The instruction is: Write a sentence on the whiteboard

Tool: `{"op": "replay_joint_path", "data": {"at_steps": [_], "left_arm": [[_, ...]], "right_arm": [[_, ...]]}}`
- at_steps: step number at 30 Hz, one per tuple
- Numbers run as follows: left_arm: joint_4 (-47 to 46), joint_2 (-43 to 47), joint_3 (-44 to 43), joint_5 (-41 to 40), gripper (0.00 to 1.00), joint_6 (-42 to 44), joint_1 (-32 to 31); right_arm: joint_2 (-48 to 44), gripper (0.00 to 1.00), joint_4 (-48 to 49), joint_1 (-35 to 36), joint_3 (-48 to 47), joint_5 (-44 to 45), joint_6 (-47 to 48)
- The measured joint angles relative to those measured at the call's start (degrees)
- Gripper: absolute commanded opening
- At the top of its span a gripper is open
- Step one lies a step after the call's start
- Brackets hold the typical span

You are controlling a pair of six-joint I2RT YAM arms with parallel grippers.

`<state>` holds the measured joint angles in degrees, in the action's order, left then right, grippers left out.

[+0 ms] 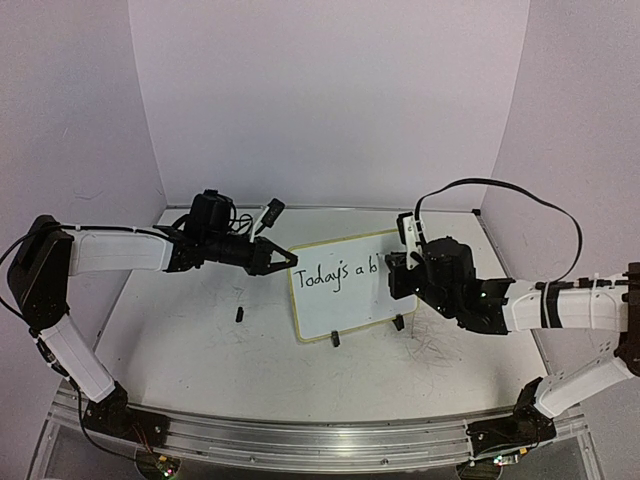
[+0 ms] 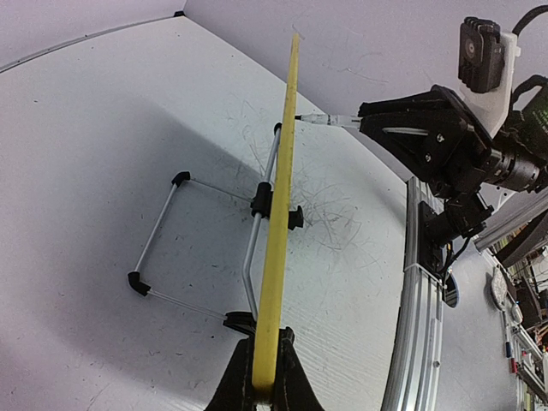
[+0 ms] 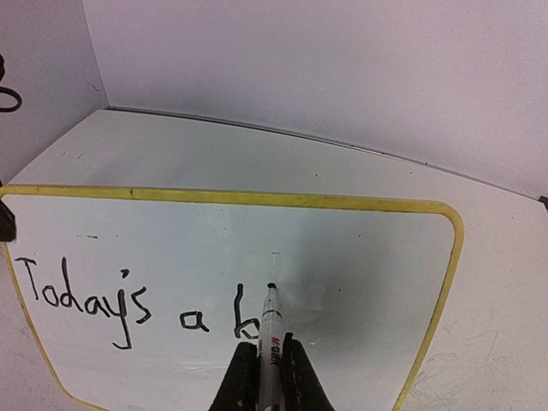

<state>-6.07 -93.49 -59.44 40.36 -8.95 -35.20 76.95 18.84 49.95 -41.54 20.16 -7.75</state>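
Pinching a marker (image 3: pixel 271 330) between nearly closed jaws, right gripper (image 3: pixel 267 364) has the pen sticking straight out ahead of its fingertips. The black tip is at the face of the whiteboard (image 3: pixel 360 248) and looks to be touching. The tip sits just right of the last stroke's stem.

The sentence (image 3: pixel 128 304) reads "Today's a b". It is black handwriting in one line and runs off to the left of the pen tip. To the right of the tip the board is bare white.

Left gripper (image 2: pixel 264 390) is clamped tight on the board's yellow rim (image 2: pixel 278 214), fingers either side of the edge. The board runs edge-on directly away from it. In the top view it grips the board's upper left corner, with the right gripper at the opposite end, at the board's right part.

The board is propped up on the tabletop (image 1: pixel 200 370), leaning back, with two black clip feet (image 1: pixel 335 339) along its bottom edge. A wire stand (image 2: pixel 163 231) lies on the far side of the board from the marker, behind its back face.

A small black item (image 1: pixel 240 314) lies on the table below the left gripper's fingers. I cannot tell what it is. Faint grey scribbles (image 1: pixel 440 345) are on the table under the right gripper.
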Motion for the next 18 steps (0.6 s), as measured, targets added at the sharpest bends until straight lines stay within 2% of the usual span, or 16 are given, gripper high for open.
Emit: {"op": "replay_joint_path", "data": {"at_steps": [18], "left_arm": [[0.02, 0.0, 0.0, -0.03, 0.0, -0.04, 0.0]], "right_arm": [[-0.07, 0.0, -0.95, 0.0, 1.03, -0.68, -1.29]]}}
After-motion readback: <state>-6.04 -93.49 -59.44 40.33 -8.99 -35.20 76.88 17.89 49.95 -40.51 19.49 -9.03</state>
